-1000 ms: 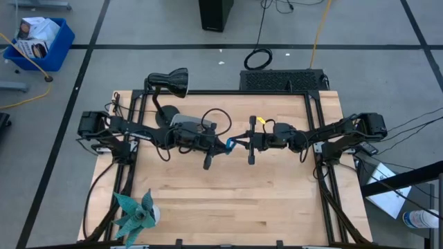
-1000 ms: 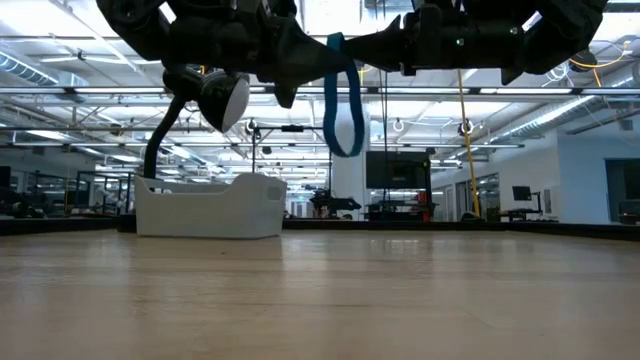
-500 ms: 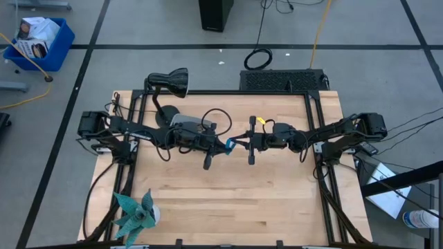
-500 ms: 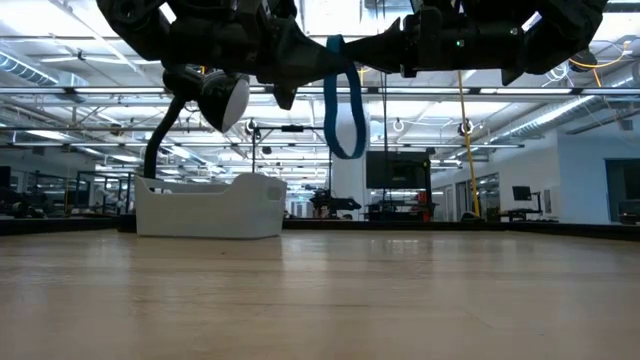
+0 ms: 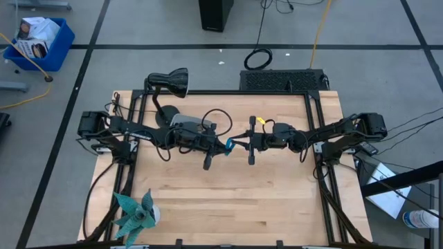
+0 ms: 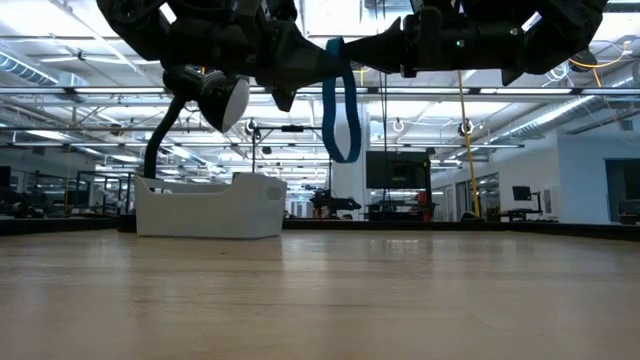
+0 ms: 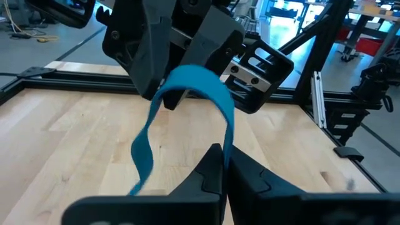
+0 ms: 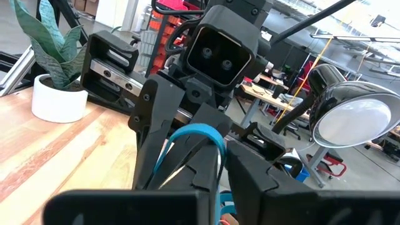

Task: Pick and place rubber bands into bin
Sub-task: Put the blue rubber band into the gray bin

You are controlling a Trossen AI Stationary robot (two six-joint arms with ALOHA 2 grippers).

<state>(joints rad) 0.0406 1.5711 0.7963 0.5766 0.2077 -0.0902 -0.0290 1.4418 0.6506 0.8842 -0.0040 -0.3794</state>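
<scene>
A blue rubber band (image 6: 340, 110) hangs as a loop high over the middle of the table, between my two grippers, which meet tip to tip. My left gripper (image 5: 224, 144) comes from the table's left and is shut on the band (image 7: 187, 78). My right gripper (image 5: 237, 143) comes from the right, its fingers close on either side of the band (image 8: 195, 133). The bin (image 6: 210, 207), a pale tray, rests flat on the tabletop at the far left, below the left arm (image 5: 181, 120). My left gripper (image 7: 223, 164) pinches one strand of the band (image 7: 229, 140) between its two fingers, coming nearly level from the table's left. The band arches up out of the fingers, and its loop hangs slack, clear of the table. My right gripper (image 8: 224, 167) has a strand of the band (image 8: 219, 164) in the narrow gap between its two fingers, coming level from the table's right. The loop's upper part (image 6: 335, 48) is at the fingers and the rest hangs below them.
A black desk lamp (image 5: 173, 81) stands at the table's far left edge, its head (image 6: 225, 98) above the bin. A potted plant (image 5: 135, 214) stands at the near left corner. Bare wood (image 5: 228, 200) lies below and in front of the grippers.
</scene>
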